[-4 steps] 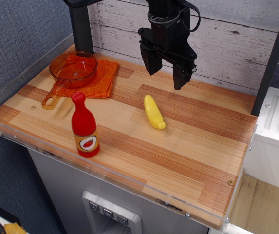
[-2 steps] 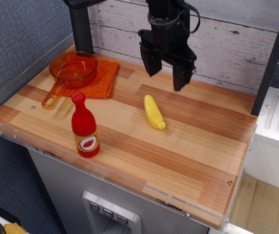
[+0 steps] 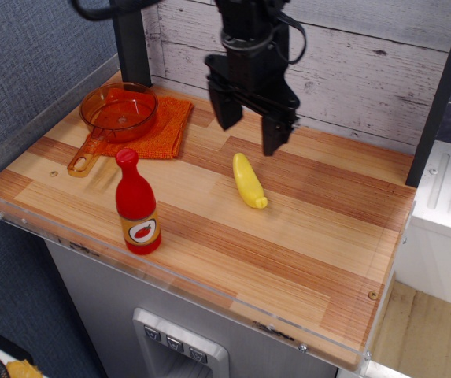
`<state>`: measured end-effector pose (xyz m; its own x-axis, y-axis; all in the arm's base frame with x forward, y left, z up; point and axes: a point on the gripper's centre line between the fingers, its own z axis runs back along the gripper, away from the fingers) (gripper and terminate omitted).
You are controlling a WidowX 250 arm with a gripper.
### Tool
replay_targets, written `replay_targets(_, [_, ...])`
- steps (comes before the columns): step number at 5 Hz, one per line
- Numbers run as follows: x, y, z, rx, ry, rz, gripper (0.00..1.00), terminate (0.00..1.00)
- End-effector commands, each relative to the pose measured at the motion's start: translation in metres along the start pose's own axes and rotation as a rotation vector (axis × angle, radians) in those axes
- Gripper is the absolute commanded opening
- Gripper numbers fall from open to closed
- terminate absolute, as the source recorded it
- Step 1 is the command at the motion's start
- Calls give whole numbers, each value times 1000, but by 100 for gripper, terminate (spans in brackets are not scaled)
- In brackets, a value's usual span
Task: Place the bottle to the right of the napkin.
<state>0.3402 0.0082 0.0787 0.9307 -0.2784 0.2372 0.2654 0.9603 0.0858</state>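
Three hazards can be judged from this arrangement. The bottle (image 3: pixel 137 203) is tall and narrow, so it could be tipped if it were struck near the cap or gripped off-centre. The banana toy (image 3: pixel 249 180) lies between the gripper (image 3: pixel 247 132) and the bottle's side of the board, so it might be nudged on a low approach. A third concern is the glass pan (image 3: pixel 116 113), which sits on the napkin (image 3: pixel 153 126): the bare wood just right of the cloth is wide, but the pan or the cloth could be brushed during placement.

The bottle is seen standing upright near the front left edge of the wooden table (image 3: pixel 304 236), well apart from the napkin at the back left. Its long axis is vertical, the cap is pointed up, and the label is turned toward the camera.

The gripper is held above the back of the table with its jaws spread wide, and nothing is grasped between them.
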Motion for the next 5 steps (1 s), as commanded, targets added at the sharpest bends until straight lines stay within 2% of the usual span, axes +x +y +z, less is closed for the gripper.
replay_targets(1, [-32,14,41,11,7,2,100,0])
replay_targets(3, [-64,21,48,21,42,27,100,0])
replay_targets(5, [-82,26,45,41,83,54,100,0])
